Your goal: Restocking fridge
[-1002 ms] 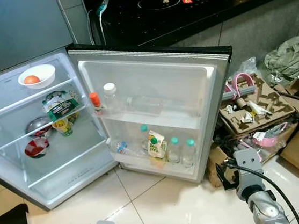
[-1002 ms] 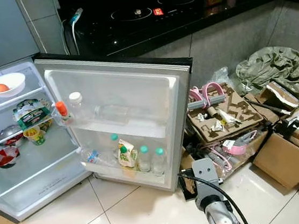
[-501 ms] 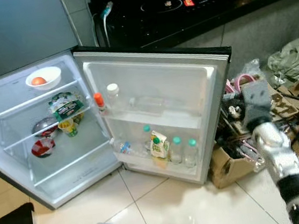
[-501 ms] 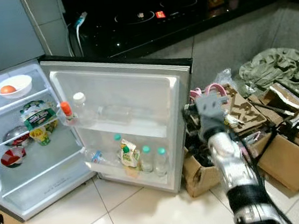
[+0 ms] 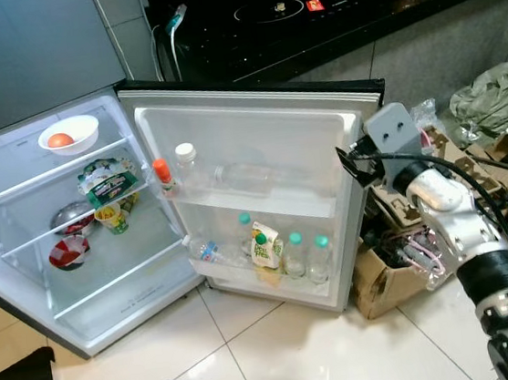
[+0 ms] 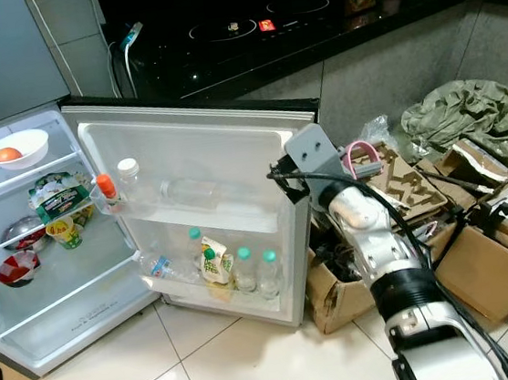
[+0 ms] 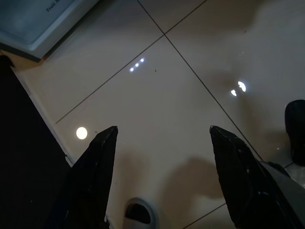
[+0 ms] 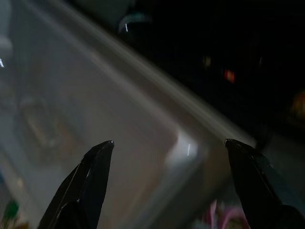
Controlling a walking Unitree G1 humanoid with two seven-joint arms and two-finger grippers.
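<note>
Basically the fridge (image 5: 21,244) stands low on the floor with its door (image 5: 258,144) swung wide, so shelves and door racks face the robot for loading. Already stocked: a bowl (image 5: 69,134) with an orange item on the top shelf, a packet (image 5: 104,178) on the middle one, a cup and two more bowls further down. Door racks carry a clear bottle (image 5: 251,177) lying flat up top, plus green-capped bottles (image 5: 295,251) and a carton (image 5: 263,246) upright below.

Right gripper (image 8: 169,148) is raised at the door's free upper corner, arm reaching forward from the robot's right. Likely lining up on the door edge, either to steady it or to swing it; can't tell which. Its wrist view is blurred, so the arm seems to be in motion. Jaws wide apart, nothing between them, door corner framed in the gap, contact not evident.

Left gripper (image 7: 162,136) hangs low over bare floor tile (image 7: 181,95), idle. Jaws also spread wide, holding nothing.

No restock item in either gripper. Boxes (image 6: 484,274) and clutter sit on the floor right of the door; whether they hold supplies is unclear.
</note>
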